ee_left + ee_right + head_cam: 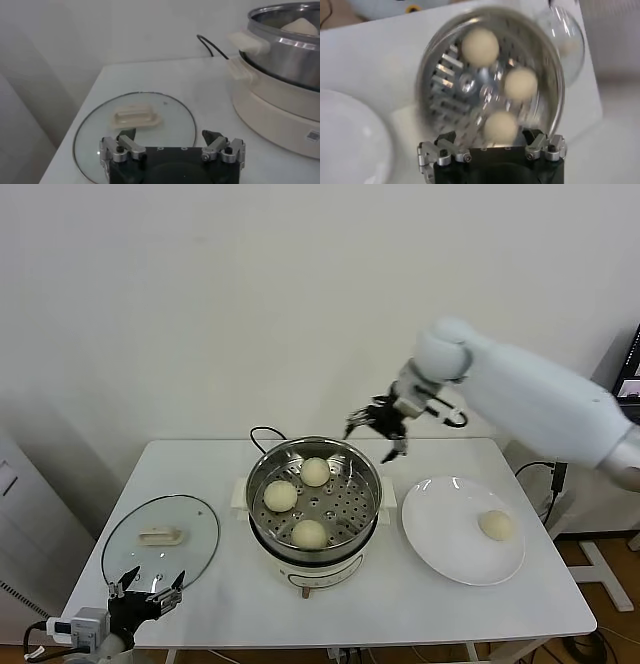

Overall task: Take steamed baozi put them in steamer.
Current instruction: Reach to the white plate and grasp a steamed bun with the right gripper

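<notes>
Near the table's front-left corner the left gripper (146, 594) is parked open. Three cream-white round baozi (309, 533) are seen in the shiny steel steamer (262, 474); the right gripper (378, 424) hangs open and empty behind its far rim. One baozi (495, 524) is left on the flat white plate (440, 524); it could be squashed or rolled by an off-centre pinch.

Our right gripper (376, 427) hangs raised, jaws spread and empty. Our left gripper (146, 593) rests low, open too.

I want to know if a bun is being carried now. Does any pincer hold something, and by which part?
Nothing is held. The right pincer is open and empty above the far rim of the round shiny steel steamer; the left pincer is open, parked.
</notes>
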Tool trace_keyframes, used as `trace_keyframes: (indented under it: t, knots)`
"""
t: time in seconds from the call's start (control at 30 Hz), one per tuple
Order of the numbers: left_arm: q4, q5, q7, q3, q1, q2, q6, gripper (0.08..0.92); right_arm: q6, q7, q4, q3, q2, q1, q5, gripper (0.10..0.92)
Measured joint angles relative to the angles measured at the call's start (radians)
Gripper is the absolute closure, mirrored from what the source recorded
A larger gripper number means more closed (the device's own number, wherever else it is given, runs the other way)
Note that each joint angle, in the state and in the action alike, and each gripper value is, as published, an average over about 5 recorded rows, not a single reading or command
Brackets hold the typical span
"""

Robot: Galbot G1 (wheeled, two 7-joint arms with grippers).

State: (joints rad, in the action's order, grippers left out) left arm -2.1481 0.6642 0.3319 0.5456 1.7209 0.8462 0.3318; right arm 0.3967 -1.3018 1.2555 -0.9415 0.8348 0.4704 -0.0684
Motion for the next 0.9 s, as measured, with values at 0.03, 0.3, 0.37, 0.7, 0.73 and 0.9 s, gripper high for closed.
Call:
trace_keyframes:
  t: [0.03,0.3,0.37,0.7,0.73,0.9]
  knots:
    - [0.000,0.000,0.000,0.000,0.000,-0.001,0.000,0.177,-0.018,-0.006,-0.008,-0.006,-0.022,0.002,-0.009,0.203]
    - [0.000,0.003,0.000,0.002,0.000,-0.006,-0.002,0.177,-0.100,-0.029,-0.080,-0.032,-0.152,-0.019,-0.033,0.203]
    - [0.000,0.003,0.000,0.002,0.000,-0.007,-0.002,0.177,-0.108,-0.032,-0.100,-0.028,-0.167,-0.038,-0.027,0.203]
    - [-0.006,0.004,0.001,0.006,0.002,-0.007,-0.002,0.177,-0.121,-0.028,-0.209,0.042,-0.182,-0.182,0.059,0.203]
    - [-0.007,0.004,0.001,0.007,0.002,-0.007,-0.002,0.177,-0.119,-0.025,-0.221,0.053,-0.179,-0.197,0.072,0.203]
    - [-0.008,0.004,0.001,0.009,0.005,-0.008,-0.002,0.177,-0.107,-0.008,-0.281,0.116,-0.158,-0.269,0.145,0.203]
